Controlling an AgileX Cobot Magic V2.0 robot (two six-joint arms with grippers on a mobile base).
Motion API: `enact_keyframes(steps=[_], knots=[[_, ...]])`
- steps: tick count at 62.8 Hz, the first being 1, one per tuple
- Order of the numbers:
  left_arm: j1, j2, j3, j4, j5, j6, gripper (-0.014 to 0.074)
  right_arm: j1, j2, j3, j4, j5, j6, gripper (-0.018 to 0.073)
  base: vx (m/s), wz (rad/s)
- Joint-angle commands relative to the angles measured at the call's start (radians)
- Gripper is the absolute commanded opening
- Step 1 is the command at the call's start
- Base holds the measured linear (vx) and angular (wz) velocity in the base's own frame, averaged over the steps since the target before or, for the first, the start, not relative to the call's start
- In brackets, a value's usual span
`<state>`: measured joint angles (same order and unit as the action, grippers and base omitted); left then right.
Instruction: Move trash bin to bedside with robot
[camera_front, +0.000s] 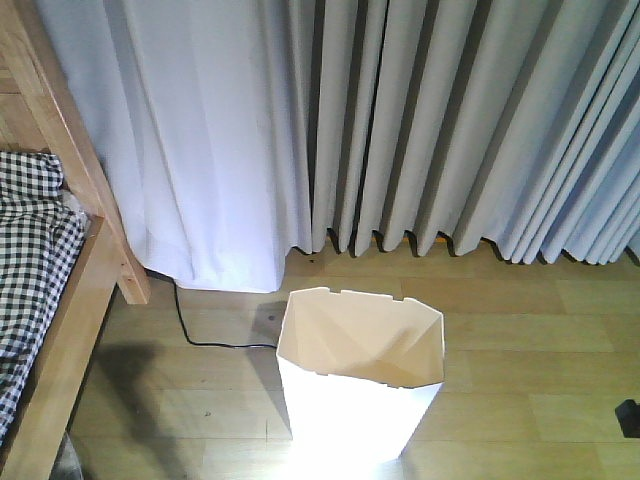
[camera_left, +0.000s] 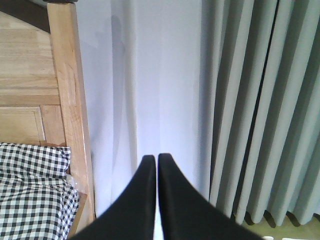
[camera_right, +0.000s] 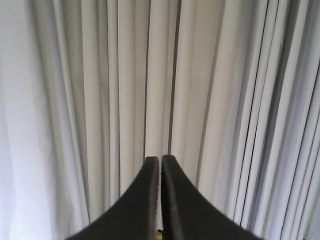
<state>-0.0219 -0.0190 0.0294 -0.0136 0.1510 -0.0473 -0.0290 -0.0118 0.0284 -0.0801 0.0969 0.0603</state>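
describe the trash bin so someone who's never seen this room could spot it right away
Start at the long pale curtains across the back of the room, then look down to the wooden floor in front of them. The trash bin stands there, right of the wooden bed frame. It is the only tall white container, with angular faceted sides and a cream interior.

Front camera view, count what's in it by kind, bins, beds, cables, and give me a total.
Trash bin: 1
Bed: 1
Black cable on the floor: 1
Total: 3
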Motion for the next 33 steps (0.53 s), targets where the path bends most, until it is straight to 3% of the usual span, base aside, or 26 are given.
enact_keyframes(steps=[1, 33], knots=[[-0.005, -0.010, 0.028, -0.003, -0.078, -0.009, -0.0006, -0.004, -0.012, 0.017, -0.015, -0.080, -0.004, -0.0011, 0.00, 0.00], [-0.005, -0.010, 0.028, -0.003, -0.078, -0.009, -0.0006, -0.004, -0.012, 0.017, -0.015, -0.080, -0.004, -0.0011, 0.00, 0.00]])
